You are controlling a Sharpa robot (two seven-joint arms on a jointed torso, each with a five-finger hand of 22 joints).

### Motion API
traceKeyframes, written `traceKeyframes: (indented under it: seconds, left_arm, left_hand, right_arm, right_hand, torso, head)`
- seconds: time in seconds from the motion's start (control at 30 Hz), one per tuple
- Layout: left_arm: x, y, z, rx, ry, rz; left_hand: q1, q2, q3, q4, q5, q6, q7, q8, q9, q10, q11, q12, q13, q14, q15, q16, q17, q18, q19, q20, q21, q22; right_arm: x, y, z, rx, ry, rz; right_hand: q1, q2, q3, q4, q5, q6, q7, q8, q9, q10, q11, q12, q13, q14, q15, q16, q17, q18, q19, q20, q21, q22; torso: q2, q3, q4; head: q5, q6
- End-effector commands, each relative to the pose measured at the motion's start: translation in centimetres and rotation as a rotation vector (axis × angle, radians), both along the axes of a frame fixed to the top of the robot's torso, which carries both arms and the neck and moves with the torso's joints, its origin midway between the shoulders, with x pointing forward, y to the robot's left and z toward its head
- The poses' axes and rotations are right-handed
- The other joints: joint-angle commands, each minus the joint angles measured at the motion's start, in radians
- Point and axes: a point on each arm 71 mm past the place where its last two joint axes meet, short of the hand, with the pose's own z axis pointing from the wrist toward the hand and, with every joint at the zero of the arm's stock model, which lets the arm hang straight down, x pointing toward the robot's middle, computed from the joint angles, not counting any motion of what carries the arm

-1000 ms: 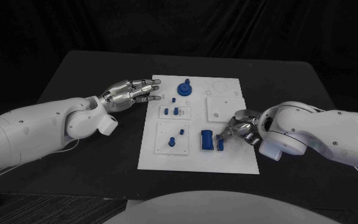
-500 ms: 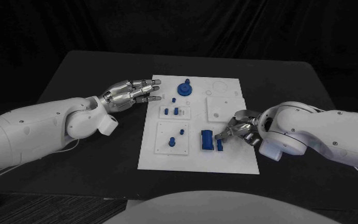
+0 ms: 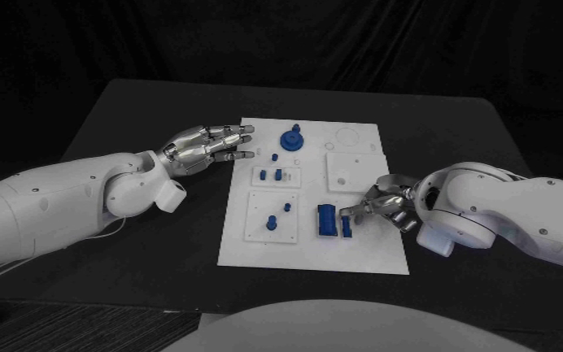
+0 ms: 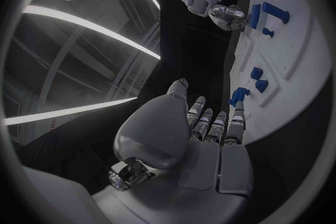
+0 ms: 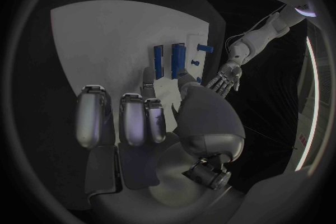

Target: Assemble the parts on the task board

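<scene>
Head view: the right hand's fingertips (image 3: 350, 215) curl down at the small blue part (image 3: 347, 226) beside the upright blue block (image 3: 324, 219), near right on the task board (image 3: 364, 254). Whether they are clamped on that part, I cannot tell. The right hand (image 3: 381, 204) arches low over the board's right edge, likely to seat the piece. The left hand (image 3: 207, 146) hovers at the far left edge, fingers straight and together, holding nothing.

The left hand (image 4: 199, 140) lies flat with fingers straight and close together, holding nothing — its fingertips (image 4: 238, 107) reach the edge of the white task board (image 4: 294, 50). Small blue parts (image 4: 257, 74) stand near them. Across the board, the right hand (image 4: 229, 15) is at the slim blue part beside a larger blue block (image 4: 254, 14).
</scene>
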Motion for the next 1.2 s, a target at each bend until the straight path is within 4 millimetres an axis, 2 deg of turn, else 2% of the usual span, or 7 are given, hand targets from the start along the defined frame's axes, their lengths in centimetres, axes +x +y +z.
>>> traceKeyframes:
  seconds: [0.03,0.53,0.67,0.77,0.83,1.0,1.2]
  left_arm:
    - [-0.1,0.0,0.1,-0.018,0.0,-0.005]
    - [-0.1,0.2,1.0,-0.075,-0.109,0.081]
    - [-0.3,0.5,1.6,-0.09,-0.188,0.13]
    - [-0.6,0.7,2.0,-0.07,-0.263,0.141]
    - [-0.9,0.7,2.3,-0.06,-0.31,0.149]
    - [-1.2,0.7,2.8,-0.051,-0.386,0.178]
    - [-1.0,0.3,3.0,-0.049,-0.434,0.196]
  left_hand:
    - [0.0,0.006,0.006,-0.002,0.0,-0.007,0.002,0.002,0.0,0.003,0.006,0.003,0.001,0.0,0.004,0.005,0.002,0.008,0.006,0.001,0.006,0.001]
    - [0.051,-0.064,-0.007,-0.064,-0.033,0.088,0.01,0.035,0.009,0.073,0.003,0.042,0.011,0.056,-0.01,0.05,0.012,0.013,0.054,-0.005,0.036,0.036]
    - [0.053,-0.063,-0.012,-0.041,-0.036,0.18,0.014,0.066,0.018,0.142,0.016,0.097,0.019,0.08,-0.034,0.073,0.016,0.014,0.07,-0.022,0.045,0.038]
    - [0.044,-0.065,-0.028,0.001,-0.044,0.207,0.006,0.081,0.018,0.148,0.012,0.114,0.019,0.074,-0.049,0.072,0.015,0.013,0.064,-0.044,0.041,0.026]
    - [0.028,-0.073,-0.054,0.064,-0.092,0.245,-0.004,0.098,0.02,0.155,-0.005,0.133,0.02,0.049,-0.072,0.056,0.01,0.012,0.027,-0.071,0.021,-0.015]
    - [-0.029,-0.078,-0.103,0.076,-0.194,0.185,-0.037,0.068,0.011,0.062,-0.051,0.084,0.009,-0.042,-0.126,-0.032,-0.011,0.007,-0.087,-0.134,-0.035,-0.151]
    - [-0.048,-0.08,-0.118,0.075,-0.218,0.077,-0.085,0.01,0.0,-0.012,-0.107,0.037,0.0,-0.061,-0.161,-0.054,-0.019,0.007,-0.154,-0.16,-0.065,-0.308]
  right_arm:
    - [0.4,-0.6,1.3,0.032,-0.116,-0.029]
    - [2.6,-2.8,7.0,0.347,-0.672,-0.147]
    - [3.1,-2.9,7.7,0.492,-0.755,-0.157]
    - [3.3,-2.6,7.7,0.605,-0.734,-0.138]
    - [3.5,-2.5,7.6,0.673,-0.708,-0.123]
    - [3.7,-2.1,6.8,0.796,-0.669,-0.076]
    - [3.7,-2.2,5.8,0.854,-0.666,-0.054]
  right_hand:
    - [-0.007,0.009,-0.011,0.02,0.002,0.0,-0.004,0.01,0.006,0.107,0.0,0.004,0.263,0.058,-0.002,0.004,0.009,0.011,0.029,0.0,-0.001,0.197]
    - [-0.146,0.194,-0.252,0.165,0.204,0.104,-0.021,-0.005,-0.034,-0.082,-0.012,-0.467,-0.106,-0.072,-0.009,-0.449,-0.669,0.112,-0.17,-0.005,-0.588,-0.044]
    - [-0.137,0.232,-0.316,0.163,0.151,0.065,0.033,-0.064,-0.089,-0.327,0.043,-1.001,-0.507,-0.232,0.062,-0.796,-0.894,0.132,-0.332,0.05,-0.966,-0.254]
    - [-0.09,0.235,-0.347,0.16,0.108,-0.055,0.124,-0.145,-0.16,-0.633,0.186,-1.26,-0.697,-0.569,0.219,-1.092,-1.027,0.074,-0.593,0.152,-1.208,-0.419]
    - [-0.049,0.236,-0.372,0.162,0.092,-0.148,0.075,-0.196,-0.223,-0.77,0.27,-1.361,-0.837,-0.763,0.3,-1.224,-1.115,0.048,-0.761,0.209,-1.303,-0.557]
    - [-0.022,0.227,-0.396,0.166,0.068,-0.316,-0.02,-0.267,-0.318,-1.106,0.192,-1.473,-1.028,-1.238,0.252,-1.411,-1.233,0.035,-1.37,0.224,-1.34,-1.118]
    - [0.003,0.174,-0.337,0.165,0.074,-0.474,-0.08,-0.267,-0.459,-1.335,0.114,-1.461,-1.176,-1.423,0.183,-1.451,-1.257,0.081,-1.463,0.212,-1.357,-1.296]
  torso:
    - [0.0,-0.0004,0.0004]
    - [-0.001,-0.0004,0.0014]
    - [-0.001,-0.001,0.0013]
    - [-0.001,0.0001,0.0005]
    - [-0.004,0.0026,-0.0057]
    - [-0.016,0.0082,-0.0163]
    - [-0.029,0.0131,-0.0297]
  head:
    - [0.0,0.0]
    - [-0.008,0.0]
    - [-0.015,0.0]
    - [-0.017,0.0]
    - [-0.013,0.0]
    - [-0.007,0.0]
    - [0.012,0.0]
